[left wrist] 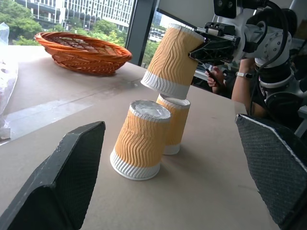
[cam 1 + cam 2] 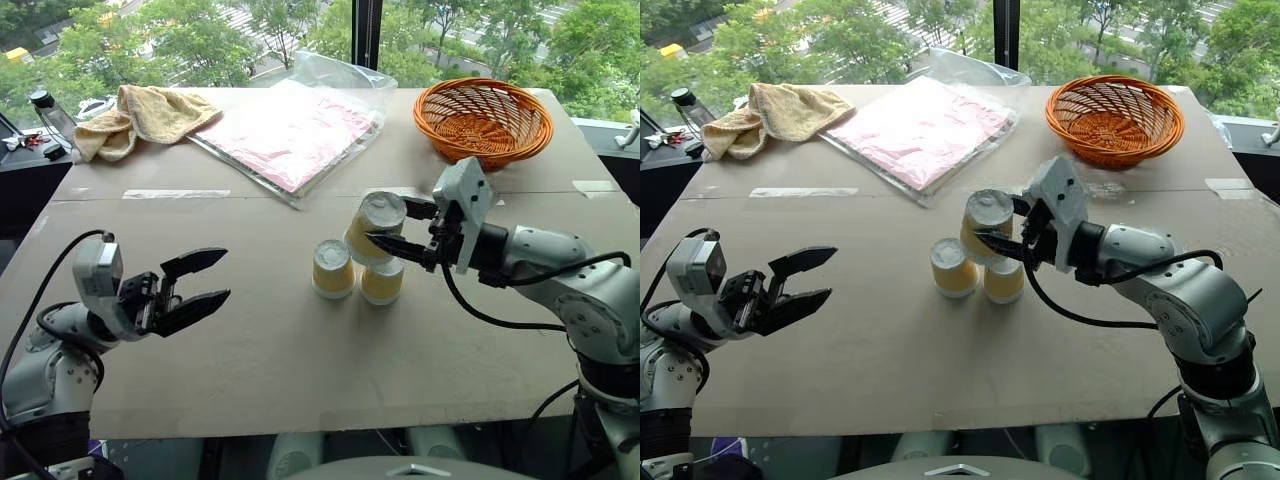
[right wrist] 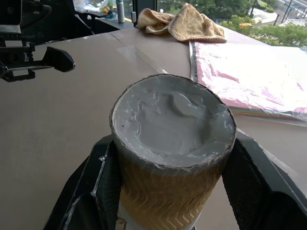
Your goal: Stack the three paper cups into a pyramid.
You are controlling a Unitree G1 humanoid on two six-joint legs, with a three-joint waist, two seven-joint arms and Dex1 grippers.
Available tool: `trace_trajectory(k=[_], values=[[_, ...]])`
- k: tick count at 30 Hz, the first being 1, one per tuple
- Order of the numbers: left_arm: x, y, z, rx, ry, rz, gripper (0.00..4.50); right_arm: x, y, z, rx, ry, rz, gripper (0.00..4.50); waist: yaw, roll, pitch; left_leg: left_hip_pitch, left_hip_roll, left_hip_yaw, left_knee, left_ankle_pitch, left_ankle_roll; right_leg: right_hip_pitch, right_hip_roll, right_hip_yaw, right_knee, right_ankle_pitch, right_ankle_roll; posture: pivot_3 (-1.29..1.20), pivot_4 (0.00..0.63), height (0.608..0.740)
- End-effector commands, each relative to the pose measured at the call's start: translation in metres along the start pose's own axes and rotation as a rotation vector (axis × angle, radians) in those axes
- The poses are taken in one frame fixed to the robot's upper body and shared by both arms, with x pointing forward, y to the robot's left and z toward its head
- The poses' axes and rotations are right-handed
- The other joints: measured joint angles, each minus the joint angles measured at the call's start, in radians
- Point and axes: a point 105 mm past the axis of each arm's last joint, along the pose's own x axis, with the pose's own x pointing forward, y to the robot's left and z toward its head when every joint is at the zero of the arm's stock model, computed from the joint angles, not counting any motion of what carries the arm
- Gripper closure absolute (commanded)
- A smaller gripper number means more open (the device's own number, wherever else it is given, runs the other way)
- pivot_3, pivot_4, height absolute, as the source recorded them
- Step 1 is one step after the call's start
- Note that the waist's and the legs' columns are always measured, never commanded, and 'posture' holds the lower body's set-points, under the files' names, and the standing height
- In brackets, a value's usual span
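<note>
Two yellow-tan paper cups stand upside down, side by side, at the table's middle: the left cup (image 2: 333, 268) and the right cup (image 2: 382, 281). A third cup (image 2: 374, 222) hangs tilted just above them, its whitish base towards the left, with my right gripper (image 2: 396, 226) shut on its sides. In the left wrist view the held cup (image 1: 173, 60) sits close over the rear cup (image 1: 173, 122); I cannot tell if they touch. My left gripper (image 2: 212, 280) is open and holds nothing, well to the left of the cups.
An orange basket (image 2: 483, 120) stands at the back right. A pink plastic packet (image 2: 290, 130) and a yellow towel (image 2: 145, 118) lie at the back left, with a bottle (image 2: 50, 112) past the table's edge. A person's hand (image 1: 218, 79) shows behind my right arm.
</note>
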Motion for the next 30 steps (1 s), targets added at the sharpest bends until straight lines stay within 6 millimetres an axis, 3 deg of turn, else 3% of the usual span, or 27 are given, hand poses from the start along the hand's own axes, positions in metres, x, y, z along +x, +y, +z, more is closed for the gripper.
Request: trace_trajectory(k=[1, 7, 12, 13, 16, 19, 25, 28, 30], values=[[-0.005, -0.002, 0.013, 0.032, -0.015, 0.003, 0.0, 0.001, 0.0, 0.007, -0.04, -0.003, -0.005, 2.02, -0.001, 0.0, 0.0, 0.0, 0.0, 0.0, 0.0, 0.0, 0.0, 0.0, 0.0, 0.0, 0.0, 0.0, 0.0, 0.0, 0.15, 0.74], [-0.006, -0.004, 0.013, 0.02, -0.018, 0.011, 0.0, 0.006, 0.007, 0.002, -0.015, 0.032, 0.046, 2.02, -0.003, 0.0, 0.0, 0.0, 0.0, 0.0, 0.0, 0.0, 0.0, 0.0, 0.0, 0.0, 0.0, 0.0, 0.0, 0.0, 0.15, 0.74], [-0.004, -0.004, 0.012, 0.015, -0.021, 0.007, 0.0, 0.005, 0.0, 0.003, -0.031, 0.022, 0.008, 0.04, -0.003, 0.0, 0.0, 0.0, 0.0, 0.0, 0.0, 0.0, 0.0, 0.0, 0.0, 0.0, 0.0, 0.0, 0.0, 0.0, 0.15, 0.74], [-0.002, -0.004, 0.012, 0.013, -0.022, 0.004, 0.0, 0.001, -0.002, 0.009, -0.044, -0.003, -0.007, 0.04, -0.003, 0.0, 0.0, 0.0, 0.0, 0.0, 0.0, 0.0, 0.0, 0.0, 0.0, 0.0, 0.0, 0.0, 0.0, 0.0, 0.15, 0.74], [0.005, -0.005, 0.006, -0.001, -0.021, -0.001, 0.0, -0.022, -0.005, 0.022, -0.068, -0.063, -0.025, 0.04, 0.001, 0.0, 0.0, 0.0, 0.0, 0.0, 0.0, 0.0, 0.0, 0.0, 0.0, 0.0, 0.0, 0.0, 0.0, 0.0, 0.15, 0.74], [0.011, -0.001, -0.004, 0.011, 0.013, 0.048, 0.0, -0.047, -0.001, 0.02, -0.079, -0.078, -0.041, 0.04, 0.006, 0.0, 0.0, 0.0, 0.0, 0.0, 0.0, 0.0, 0.0, 0.0, -0.001, 0.0, -0.001, 0.0, 0.0, 0.0, 0.15, 0.74], [0.013, 0.01, -0.036, 0.006, 0.178, 0.151, 0.0, -0.107, -0.003, -0.027, 0.035, 0.005, -0.204, 0.04, 0.021, -0.002, -0.001, 0.0, 0.0, 0.001, -0.001, 0.0, 0.0, 0.0, 0.0, 0.0, 0.0, 0.0, 0.0, 0.0, 0.15, 0.74], [0.008, 0.017, -0.048, 0.034, 0.25, 0.205, 0.0, -0.143, 0.006, -0.062, 0.089, 0.078, -0.292, 0.04, 0.023, -0.002, -0.001, 0.001, 0.0, 0.001, 0.0, 0.0, 0.0, 0.001, 0.0, 0.0, 0.0, 0.0, 0.0, 0.0, 0.15, 0.74], [0.005, 0.019, -0.052, 0.052, 0.284, 0.218, 0.0, -0.158, 0.012, -0.075, 0.103, 0.104, -0.325, 0.04, 0.022, -0.001, -0.001, 0.002, 0.0, 0.001, 0.0, 0.0, 0.0, 0.002, 0.0, 0.0, -0.001, 0.0, 0.0, 0.0, 0.15, 0.74]])
